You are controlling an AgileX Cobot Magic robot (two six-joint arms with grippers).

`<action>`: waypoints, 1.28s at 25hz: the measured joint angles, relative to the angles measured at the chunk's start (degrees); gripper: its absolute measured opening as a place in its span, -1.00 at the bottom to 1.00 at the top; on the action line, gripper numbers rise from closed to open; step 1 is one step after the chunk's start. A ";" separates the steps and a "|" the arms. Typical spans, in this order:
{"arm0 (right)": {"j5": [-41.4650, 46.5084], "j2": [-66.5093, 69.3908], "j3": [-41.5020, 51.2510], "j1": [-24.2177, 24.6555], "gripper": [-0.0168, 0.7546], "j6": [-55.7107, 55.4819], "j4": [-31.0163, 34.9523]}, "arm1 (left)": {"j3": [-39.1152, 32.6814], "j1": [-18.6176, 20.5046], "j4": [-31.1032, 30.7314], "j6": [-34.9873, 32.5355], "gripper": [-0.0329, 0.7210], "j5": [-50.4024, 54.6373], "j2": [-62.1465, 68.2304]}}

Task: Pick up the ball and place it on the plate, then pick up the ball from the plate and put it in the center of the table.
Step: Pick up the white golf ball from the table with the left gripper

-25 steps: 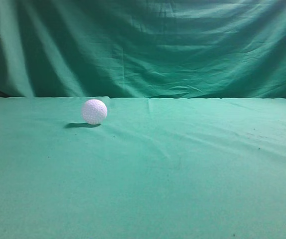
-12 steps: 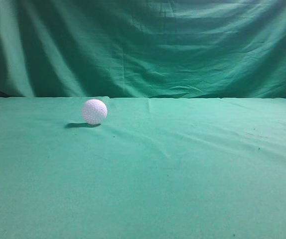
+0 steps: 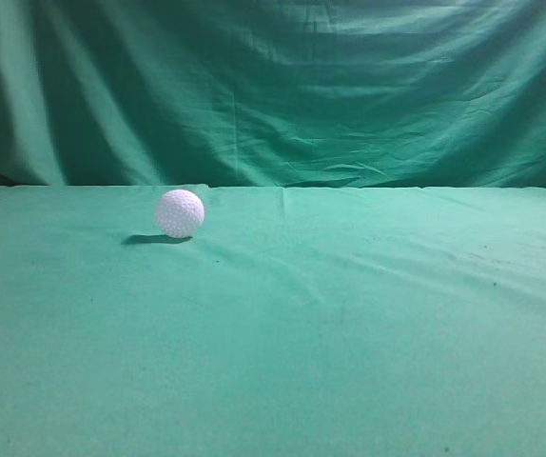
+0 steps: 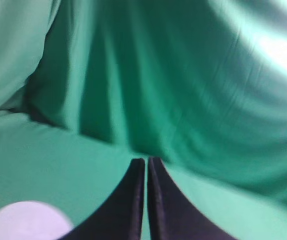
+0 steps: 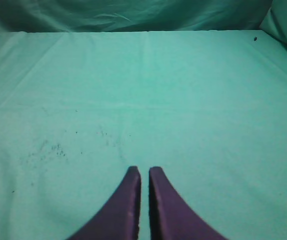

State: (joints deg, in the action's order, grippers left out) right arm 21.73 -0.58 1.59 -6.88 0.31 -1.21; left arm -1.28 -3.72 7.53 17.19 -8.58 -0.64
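Observation:
The white dimpled ball [image 3: 180, 212] rests on the teal-green table [image 3: 349, 324], left of the middle and near the far edge. No gripper shows in the exterior view. In the left wrist view my left gripper [image 4: 146, 161] is shut and empty, pointing at the draped backdrop. A blurred white round shape [image 4: 26, 221] lies low to its left; I cannot tell whether it is the ball or a plate. In the right wrist view my right gripper [image 5: 144, 170] is shut and empty above bare table cloth [image 5: 183, 90]. No plate shows clearly in any view.
A draped, folded green backdrop [image 3: 282, 86] hangs behind the table's far edge. Small dark specks [image 5: 48, 148] mark the cloth left of my right gripper.

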 joint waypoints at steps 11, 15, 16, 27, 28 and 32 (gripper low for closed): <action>0.00 0.00 0.00 0.00 -0.82 0.00 0.00 | 15.93 0.00 -17.50 14.29 -0.91 20.78 5.91; 0.00 0.00 0.00 0.00 -0.82 0.00 0.00 | 17.98 0.00 -15.59 7.12 -0.91 26.94 12.78; 0.00 0.00 0.00 0.00 -0.82 0.00 0.00 | 17.98 0.00 -15.34 5.66 -0.91 27.65 14.03; 0.00 0.00 0.00 0.00 -0.82 0.00 0.00 | 20.92 0.00 -4.34 -11.70 -0.91 33.65 20.95; 0.00 0.00 0.00 0.00 -0.82 0.00 0.00 | 22.27 0.00 -1.43 -17.40 -0.91 36.01 22.45; 0.00 0.00 0.00 0.00 -0.82 0.00 0.00 | 27.93 0.00 12.31 -35.70 -0.91 46.51 30.60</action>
State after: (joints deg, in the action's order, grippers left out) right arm 21.73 -0.58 1.59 -6.88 0.31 -1.21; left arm 26.65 -3.72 19.84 -18.51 37.93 29.96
